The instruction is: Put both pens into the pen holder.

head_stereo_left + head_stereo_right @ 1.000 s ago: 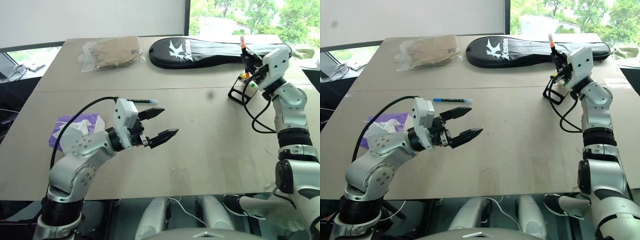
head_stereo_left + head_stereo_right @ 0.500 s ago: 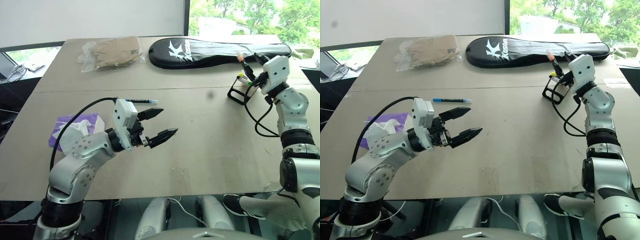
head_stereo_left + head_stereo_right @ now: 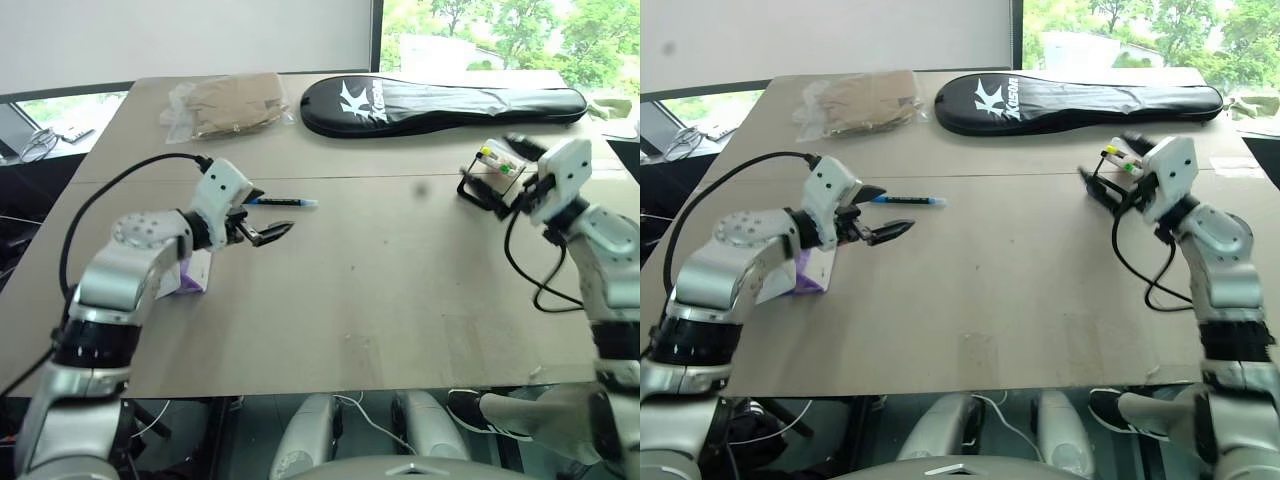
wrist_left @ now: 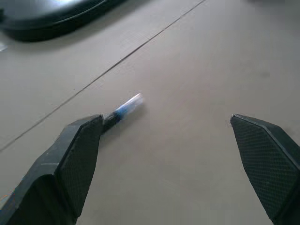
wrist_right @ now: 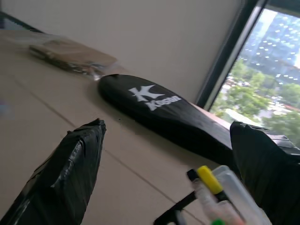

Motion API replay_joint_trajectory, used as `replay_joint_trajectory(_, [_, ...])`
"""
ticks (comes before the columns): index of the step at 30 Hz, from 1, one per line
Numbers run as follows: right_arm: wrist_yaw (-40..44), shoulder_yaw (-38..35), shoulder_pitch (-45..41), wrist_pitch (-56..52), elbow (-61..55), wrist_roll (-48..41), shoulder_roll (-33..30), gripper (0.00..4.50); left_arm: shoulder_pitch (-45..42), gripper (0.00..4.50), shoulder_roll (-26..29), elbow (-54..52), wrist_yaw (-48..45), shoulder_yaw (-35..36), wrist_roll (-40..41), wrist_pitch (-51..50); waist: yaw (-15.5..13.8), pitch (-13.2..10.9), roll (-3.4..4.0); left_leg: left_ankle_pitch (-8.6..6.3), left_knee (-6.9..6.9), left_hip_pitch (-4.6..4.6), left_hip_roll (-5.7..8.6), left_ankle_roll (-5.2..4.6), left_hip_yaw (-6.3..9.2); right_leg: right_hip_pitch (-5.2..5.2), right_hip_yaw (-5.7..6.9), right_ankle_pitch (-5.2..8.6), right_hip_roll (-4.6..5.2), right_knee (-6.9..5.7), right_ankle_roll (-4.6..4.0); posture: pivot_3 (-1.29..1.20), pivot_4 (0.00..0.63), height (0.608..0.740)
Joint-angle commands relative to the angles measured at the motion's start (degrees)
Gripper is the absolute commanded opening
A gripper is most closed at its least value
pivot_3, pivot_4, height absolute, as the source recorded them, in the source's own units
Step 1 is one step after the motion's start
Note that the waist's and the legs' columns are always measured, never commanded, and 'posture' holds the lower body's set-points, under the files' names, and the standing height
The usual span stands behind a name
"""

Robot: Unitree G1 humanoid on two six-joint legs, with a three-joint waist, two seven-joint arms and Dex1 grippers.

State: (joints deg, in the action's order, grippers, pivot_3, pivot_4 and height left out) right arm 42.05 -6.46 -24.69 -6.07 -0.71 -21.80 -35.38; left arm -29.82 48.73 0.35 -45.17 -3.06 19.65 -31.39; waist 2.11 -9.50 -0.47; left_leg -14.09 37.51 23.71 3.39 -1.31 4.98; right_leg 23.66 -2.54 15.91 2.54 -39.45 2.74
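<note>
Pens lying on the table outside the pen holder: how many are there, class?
1. The blue-capped pen lies on the table just ahead of the left gripper. Another may be hidden inside the pen holder near the right gripper.

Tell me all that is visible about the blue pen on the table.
The blue pen is slim, with a dark barrel, a blue band and a pale tip, as the left wrist view shows. It lies flat on the table, tip toward the robot's right, just beyond the open left gripper, which does not touch it.
</note>
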Motion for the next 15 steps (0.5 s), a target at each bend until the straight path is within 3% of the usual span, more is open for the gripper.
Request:
replay_joint_trajectory(1, [5.9,1.4,8.4,-14.1,-19.1,-10.7,-5.9,4.48,-11.7,4.50,-0.8,18.6,-8.1,-6.9,-8.8,9.0,-0.2,0.0,-0.02,0.00,0.00,0.01,0.03,-0.01,0.00,-0.01,0.04,0.00,0.03,0.00,0.00,0.00,0.150,0.740])
replay_joint_trajectory(3, [7.5,2.1,13.7,-18.3,-24.9,-12.3,-9.1,4.48,-19.9,4.50,-3.4,32.3,-12.6,-10.1,-12.8,15.4,-1.2,0.0,-0.07,-0.01,0.10,0.02,0.08,-0.02,0.04,-0.07,0.11,0.00,0.05,0.00,0.01,0.00,0.150,0.740])
replay_joint_trajectory(7, [4.0,1.2,15.7,-20.8,-29.0,-12.6,-8.5,4.48,-31.9,4.50,-7.7,55.1,-18.1,-15.3,-21.2,28.3,-0.9,0.0,-0.20,-0.03,0.49,0.13,0.16,-0.07,0.06,-0.14,0.16,0.01,0.01,-0.03,0.04,0.00,0.150,0.740])
replay_joint_trajectory(12, [0.1,1.6,17.3,-21.3,-32.9,-11.6,-6.0,4.48,-39.8,4.50,-12.1,70.8,-21.2,-17.6,-28.0,34.4,-0.9,-0.1,-0.43,-0.10,0.61,0.16,0.18,-0.17,0.07,-0.10,0.14,0.05,0.05,-0.18,0.13,0.00,0.150,0.740])
replay_joint_trajectory(15, [-2.1,2.2,18.6,-21.2,-35.2,-10.7,-4.5,4.50,-41.5,3.70,-14.1,75.0,-22.3,-16.7,-29.5,31.9,-1.1,-0.2,-0.50,-0.11,0.67,0.17,0.19,-0.20,0.12,-0.08,0.20,0.07,0.05,-0.30,0.15,0.00,0.150,0.740])
